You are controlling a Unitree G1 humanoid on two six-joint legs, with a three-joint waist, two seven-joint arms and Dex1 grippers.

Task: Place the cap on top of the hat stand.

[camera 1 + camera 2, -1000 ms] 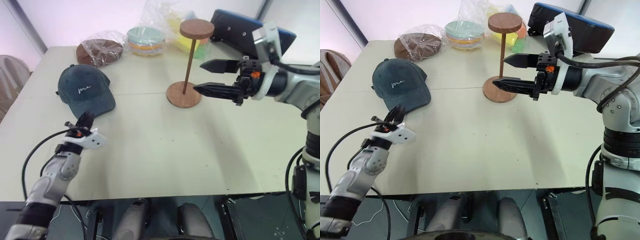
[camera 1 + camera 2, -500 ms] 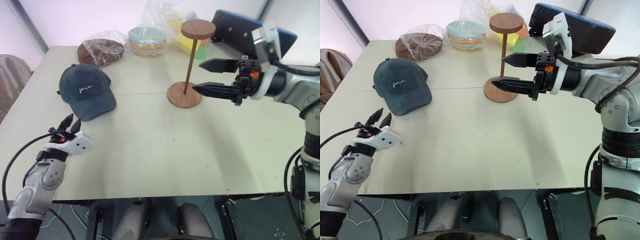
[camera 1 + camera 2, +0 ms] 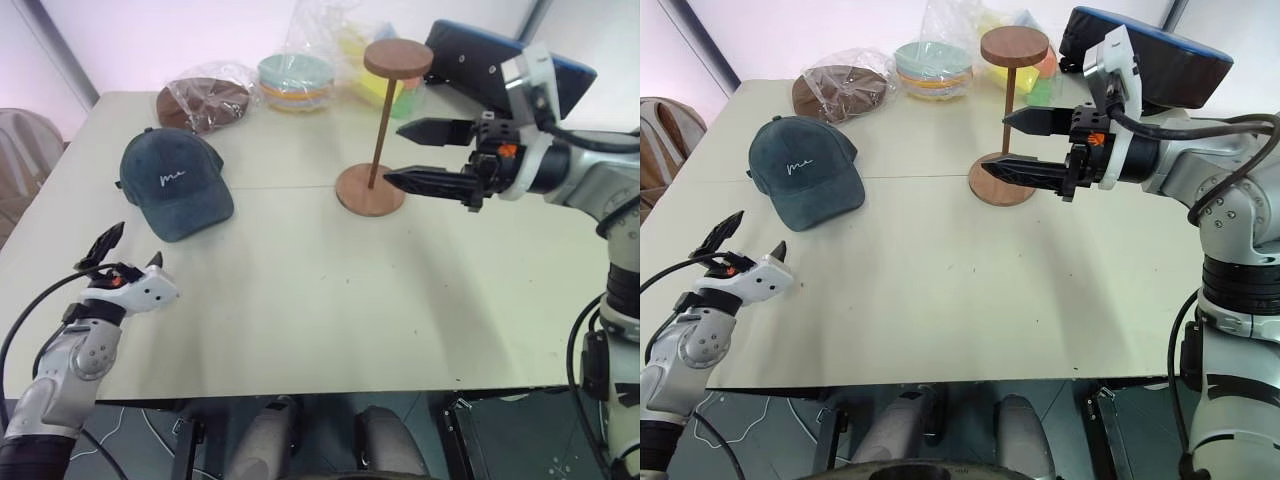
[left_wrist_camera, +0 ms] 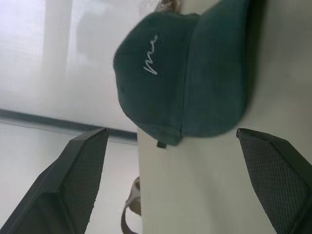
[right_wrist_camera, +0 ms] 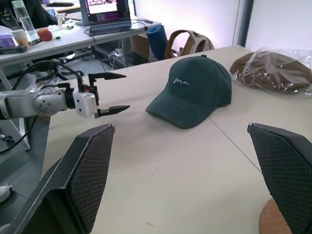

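Note:
The dark teal cap (image 3: 175, 185) lies on the table at the left, its brim toward the front edge, with white script on its front (image 4: 150, 62). My left gripper (image 3: 135, 247) hovers low in front of the brim, a short way off, open and empty, pointing at the cap (image 5: 195, 92). The brown wooden hat stand (image 3: 378, 120) is upright at centre back, its top disc bare. My right gripper (image 3: 395, 153) hangs open and empty just right of the pole, pointing left, its fingers (image 5: 85, 175) spread wide.
At the back of the table sit a brown round thing in clear plastic (image 3: 205, 100), a stack of pastel plates (image 3: 292, 80) and a plastic bag of yellow and green items (image 3: 355, 50). A dark padded object (image 3: 490, 60) stands at the back right. The table's left edge is near my left hand.
My left gripper has opened from shut to wide and slid left, away from the cap's brim. The right arm, cap and stand have stayed put.

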